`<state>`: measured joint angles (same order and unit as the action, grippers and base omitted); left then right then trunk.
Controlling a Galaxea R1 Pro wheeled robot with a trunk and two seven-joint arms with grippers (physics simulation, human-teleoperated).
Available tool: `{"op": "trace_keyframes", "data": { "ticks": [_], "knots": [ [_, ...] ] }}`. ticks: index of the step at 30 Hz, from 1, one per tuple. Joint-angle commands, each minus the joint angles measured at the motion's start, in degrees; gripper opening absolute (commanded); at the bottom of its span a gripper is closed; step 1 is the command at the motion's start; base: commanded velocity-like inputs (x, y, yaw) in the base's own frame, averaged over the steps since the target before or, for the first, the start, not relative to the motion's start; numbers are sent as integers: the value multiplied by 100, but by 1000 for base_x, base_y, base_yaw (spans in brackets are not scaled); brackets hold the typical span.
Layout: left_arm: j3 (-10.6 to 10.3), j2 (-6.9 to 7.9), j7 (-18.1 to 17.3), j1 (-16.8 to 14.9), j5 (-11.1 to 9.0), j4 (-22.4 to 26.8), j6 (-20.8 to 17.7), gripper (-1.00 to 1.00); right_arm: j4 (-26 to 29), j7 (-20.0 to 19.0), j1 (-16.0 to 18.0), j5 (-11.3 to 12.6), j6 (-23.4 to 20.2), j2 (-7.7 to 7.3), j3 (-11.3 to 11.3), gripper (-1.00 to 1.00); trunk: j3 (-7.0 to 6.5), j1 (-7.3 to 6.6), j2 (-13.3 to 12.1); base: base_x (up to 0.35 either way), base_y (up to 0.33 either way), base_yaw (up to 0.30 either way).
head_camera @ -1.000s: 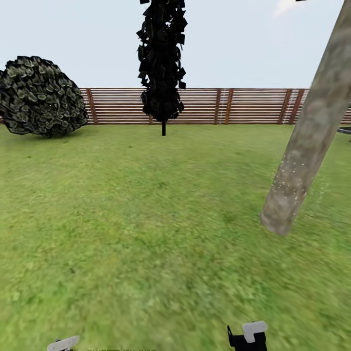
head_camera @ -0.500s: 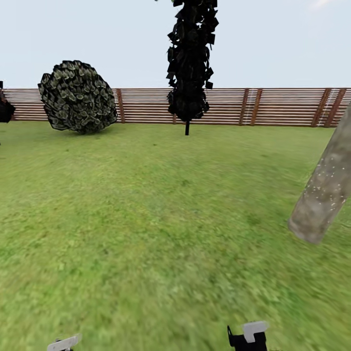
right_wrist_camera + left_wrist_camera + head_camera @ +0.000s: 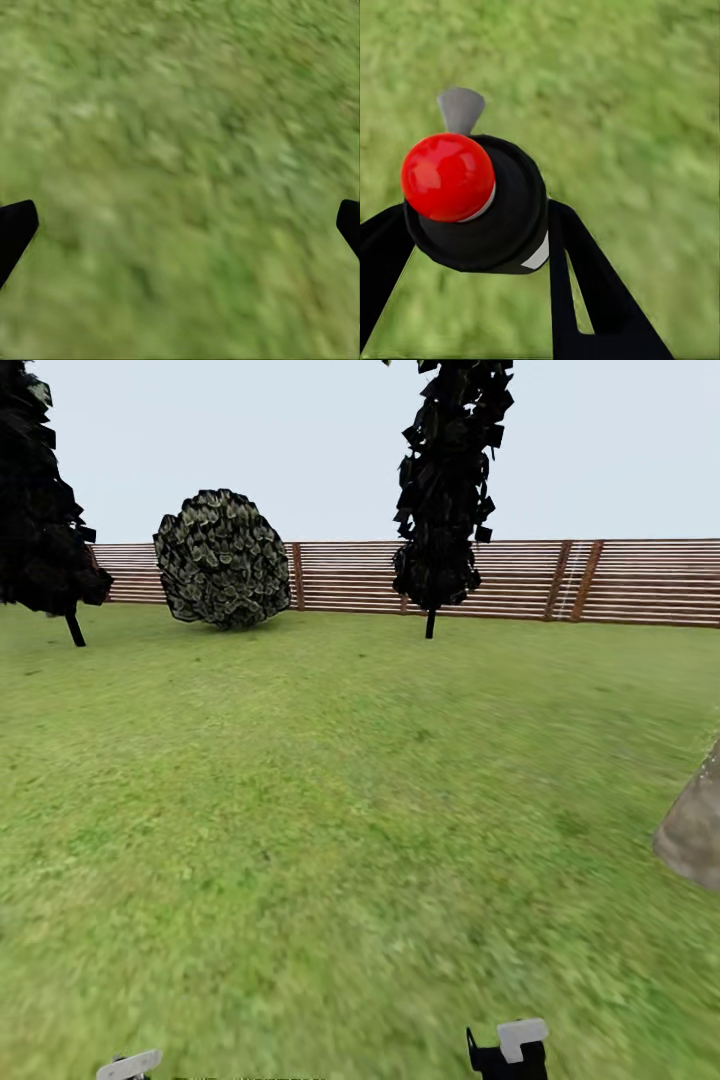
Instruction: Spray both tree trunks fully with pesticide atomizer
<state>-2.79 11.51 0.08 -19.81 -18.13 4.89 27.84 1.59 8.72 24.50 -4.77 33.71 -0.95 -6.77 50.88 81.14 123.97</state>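
**Green lawn, trunk cut off at the edge**

Green grass (image 3: 330,810) covers the ground. The grey trunk (image 3: 695,835) is cut off at the head view's right edge, only its base showing. The left gripper (image 3: 472,232) is clamped on the atomizer (image 3: 480,202), red top toward the camera. The right gripper (image 3: 180,225) is spread wide over grass. Far off, a slatted fence (image 3: 620,580), a round bush (image 3: 222,558) and two black trees (image 3: 445,490).

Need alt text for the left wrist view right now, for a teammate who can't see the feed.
The left gripper holds the pesticide atomizer, a dark bottle with a red top and a white label, between its black fingers. Blurry green grass lies behind it.
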Motion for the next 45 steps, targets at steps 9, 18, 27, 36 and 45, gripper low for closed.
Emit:
{"op": "trace_keyframes", "data": {
  "ticks": [9, 18, 27, 36, 45],
  "knots": [
    [-29, 0, 1, -5, -33, -12, 15, -100, -2, 60, 2, -51, 1, -1, -34, 100, 5, -1, 2, 0, 0, 285],
    [-29, 0, 1, -5, -33, -14, 12, -100, -2, 60, 2, -51, 2, -1, -35, 100, 5, -1, 2, 0, 0, 285],
    [-29, 0, 1, -5, -33, -14, 11, -100, -1, 60, 2, -51, 1, -1, -34, 100, 5, -1, 2, 0, 0, 285],
    [-29, 0, 1, -5, -33, -14, 18, -100, -4, 60, 2, -51, 0, -1, -34, 100, 5, -1, 2, 0, 0, 285],
    [-29, 0, 1, -5, -33, -14, 19, -100, -3, 60, 2, -51, 3, -1, -35, 100, 5, -1, 2, 0, 0, 285]
  ]
}}
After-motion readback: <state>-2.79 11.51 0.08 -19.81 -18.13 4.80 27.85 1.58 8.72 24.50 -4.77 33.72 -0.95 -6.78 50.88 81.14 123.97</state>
